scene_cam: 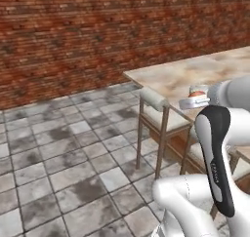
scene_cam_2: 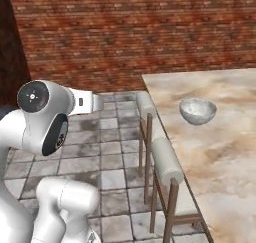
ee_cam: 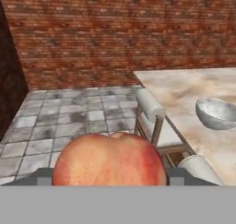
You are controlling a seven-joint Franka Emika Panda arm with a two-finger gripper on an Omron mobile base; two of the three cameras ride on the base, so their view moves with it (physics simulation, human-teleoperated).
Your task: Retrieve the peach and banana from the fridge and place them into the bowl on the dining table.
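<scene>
Holding the peach [ee_cam: 109,159]: in the hand view, reddish-orange fruit wedged between the two dark finger tips [ee_cam: 42,176] at 6 o'clock, jaws spread wide around it, fruit bulging above them and hiding most of the gripper [ee_cam: 109,177]. Same peach glimpsed in the left base view at 3 o'clock, a red sliver between pale finger parts just beside the white arm [scene_cam: 215,153], still short of the dining table [scene_cam: 176,77].

Bowl [scene_cam_2: 198,110] upright on the beige-brown marbled top, light grey-white, round and shallow; at about 3 o'clock in the right base view, at 3 o'clock in the hand view, cut by the frame edge there. Inside of the bowl showing only its own mottled grey surface, with no fruit in it. Peach and bowl well apart, the peach not yet over the rim.

Chairs [scene_cam_2: 165,162] with pale rolled backrests and wooden legs tucked against the table's near side, at 5 o'clock in the right base view. Grey tiled floor [scene_cam: 63,153] spreading toward 9 o'clock, red brick wall [scene_cam_2: 130,32] across 12 o'clock.
</scene>
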